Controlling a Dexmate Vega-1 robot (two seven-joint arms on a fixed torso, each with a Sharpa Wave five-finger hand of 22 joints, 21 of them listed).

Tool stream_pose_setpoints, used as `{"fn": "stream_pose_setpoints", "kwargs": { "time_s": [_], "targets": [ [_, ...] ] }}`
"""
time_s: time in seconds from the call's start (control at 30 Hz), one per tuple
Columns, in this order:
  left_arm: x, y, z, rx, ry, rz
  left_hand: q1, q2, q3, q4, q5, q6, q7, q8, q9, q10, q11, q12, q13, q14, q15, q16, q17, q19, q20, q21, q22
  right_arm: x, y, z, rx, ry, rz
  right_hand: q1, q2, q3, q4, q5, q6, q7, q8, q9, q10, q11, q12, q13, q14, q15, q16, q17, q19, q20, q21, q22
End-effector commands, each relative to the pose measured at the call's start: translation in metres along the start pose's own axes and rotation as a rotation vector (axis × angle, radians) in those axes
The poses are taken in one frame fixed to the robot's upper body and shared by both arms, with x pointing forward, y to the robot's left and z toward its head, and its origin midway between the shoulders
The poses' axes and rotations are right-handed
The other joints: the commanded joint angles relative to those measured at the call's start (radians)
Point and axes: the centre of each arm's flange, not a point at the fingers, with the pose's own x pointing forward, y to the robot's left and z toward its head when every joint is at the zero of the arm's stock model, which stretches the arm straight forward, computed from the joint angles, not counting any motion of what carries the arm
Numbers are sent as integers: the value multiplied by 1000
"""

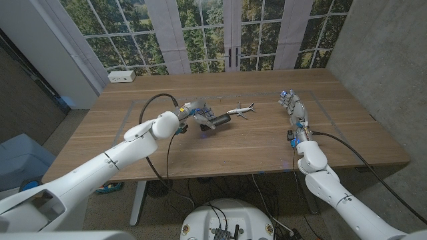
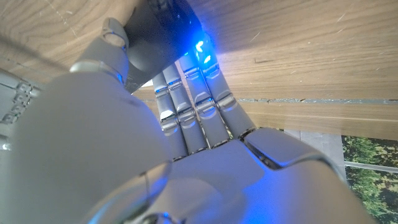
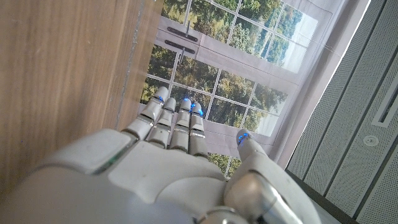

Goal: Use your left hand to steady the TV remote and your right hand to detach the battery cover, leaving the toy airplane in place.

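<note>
Just beside the toy airplane, on its left as the head view shows it, is the dark TV remote, held above the wooden table. The left hand is on the remote's left end. In the left wrist view its fingers curl over the dark remote, so this hand looks to be holding it up. I think the steadying step is the one going on now, and the battery cover is not off yet. I cannot see the cover itself.

The right hand is well apart from the airplane, on the other side, toward the table's right edge. It stands up with its fingers straight and close together, and it holds nothing.

Next, the right hand needs to go across to the remote and push the cover off. It has to pass near the little airplane, so it should go around it and not bump it.
</note>
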Motion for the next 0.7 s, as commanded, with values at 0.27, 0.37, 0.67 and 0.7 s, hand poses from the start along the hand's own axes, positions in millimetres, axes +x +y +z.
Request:
{"fn": "stream_pose_setpoints", "kwargs": {
  "time_s": [0.27,0.37,0.67,0.7],
  "targets": [
    [11,28,-2,-151,-68,-30,262,247,-4,3,11,4,7,-8,-1,33,-38,-3,8,83,-133,7,15,-17,-93,24,10,-10,4,7,-84,7,-14,160,2,69,-143,18,10,-2,3,0,14,-10,-1,1,26,-4,-2,-30,44,7,-21,2],
    [12,29,-3,-191,-91,-21,263,247,-5,3,11,4,5,-10,-1,35,-38,-3,10,82,-133,7,18,-21,-93,29,12,-12,8,9,-104,14,-27,171,-14,64,-153,18,2,-6,-1,1,10,-14,-3,3,64,-14,14,-29,65,8,-19,5],
    [15,29,0,-222,-139,4,266,247,-7,4,13,6,9,-15,-1,34,-39,-5,12,80,-133,8,27,-29,-93,44,17,-14,15,13,-113,51,-24,168,-36,46,-152,13,-2,8,-1,2,5,-19,-4,7,94,-9,30,-23,101,31,-11,9],
    [16,30,1,-224,-145,7,266,247,-8,4,13,6,9,-15,-1,35,-39,-5,12,80,-133,8,27,-30,-93,45,17,-14,16,14,-120,54,-24,168,-36,45,-152,13,-3,7,-1,2,5,-20,-4,7,95,-11,31,-22,101,31,-11,9]
  ]
}}
